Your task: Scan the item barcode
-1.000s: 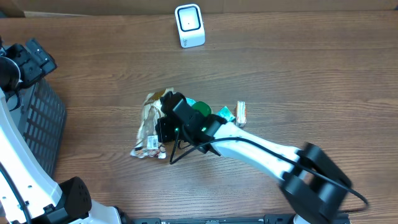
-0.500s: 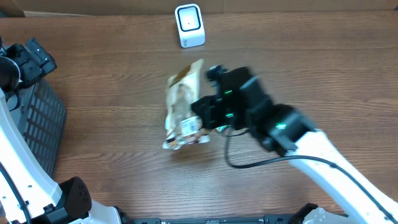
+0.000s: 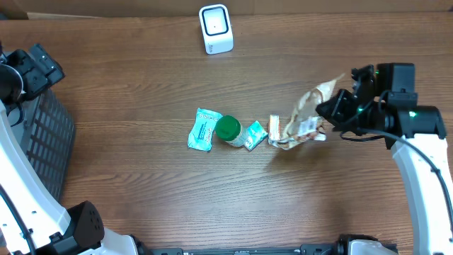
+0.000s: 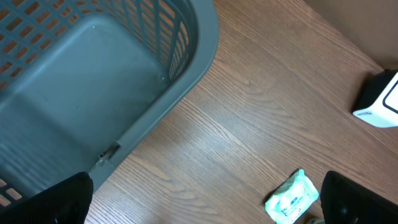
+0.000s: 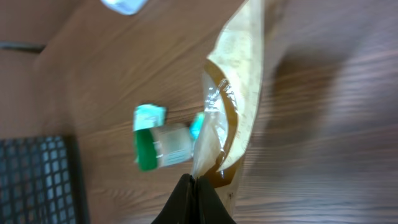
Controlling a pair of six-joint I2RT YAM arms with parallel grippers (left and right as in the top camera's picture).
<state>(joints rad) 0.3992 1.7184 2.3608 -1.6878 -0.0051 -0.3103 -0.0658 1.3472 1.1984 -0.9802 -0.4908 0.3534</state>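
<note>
Bag [image 5: 231, 93] pinched tight by its lower edge: the right gripper [image 5: 194, 190] had its fingers closed right down on the crinkly film, and the thing hung out in front of them, flopping a little. From above, the same bag [image 3: 306, 118] was up off the table [image 3: 141, 198] at the right-hand side, the right gripper [image 3: 328, 112] clamped on the edge nearest the arm.

And what a swing that was! A second earlier the bag lay in the heap in the middle of the table with the arm reaching down over it. Half a second earlier it was in the air just below the scanner [image 3: 215, 29]. Now it had been carried off to the right, well apart from the scanner. Left behind in the middle sat a green-capped bottle [image 3: 228, 129] with a teal packet [image 3: 203, 130] beside it.

My guess was that the pass in front of the scanner had just been made. Whether the barcode had faced it, I could not tell. If it had not read, the bag would need bringing back.

Over on the far side the left gripper [image 4: 205, 214] hung wide open and empty above the table, next to the grey basket [image 4: 93, 93].
</note>
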